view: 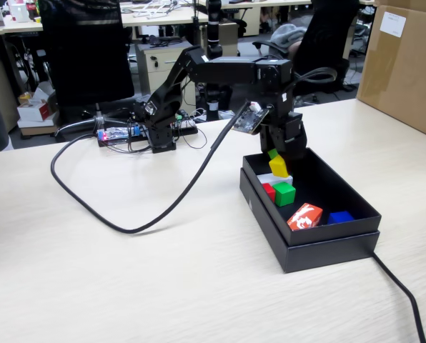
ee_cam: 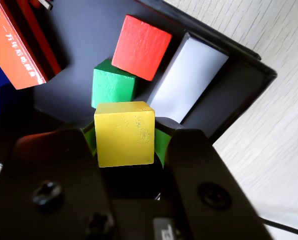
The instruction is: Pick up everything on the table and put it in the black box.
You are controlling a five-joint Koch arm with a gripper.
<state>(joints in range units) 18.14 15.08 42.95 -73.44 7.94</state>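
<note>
My gripper (view: 278, 163) hangs over the far end of the black box (view: 334, 246) and is shut on the yellow cube (view: 278, 167). In the wrist view the yellow cube (ee_cam: 124, 133) sits squeezed between the green-lined jaws of the gripper (ee_cam: 124, 137). Below it, inside the black box (ee_cam: 84, 37), lie the green cube (ee_cam: 113, 86) and the red cube (ee_cam: 141, 47), the red one beside the green one. In the fixed view the green cube (view: 284, 193) and the red cube (view: 269, 191) sit side by side on the box floor.
Also in the box are a white block (ee_cam: 186, 77), a red-and-white printed packet (view: 304, 216) and a blue piece (view: 339, 216). A thick black cable (view: 138, 227) loops across the table (view: 91, 286). A brown carton (view: 406, 64) stands at the right rear.
</note>
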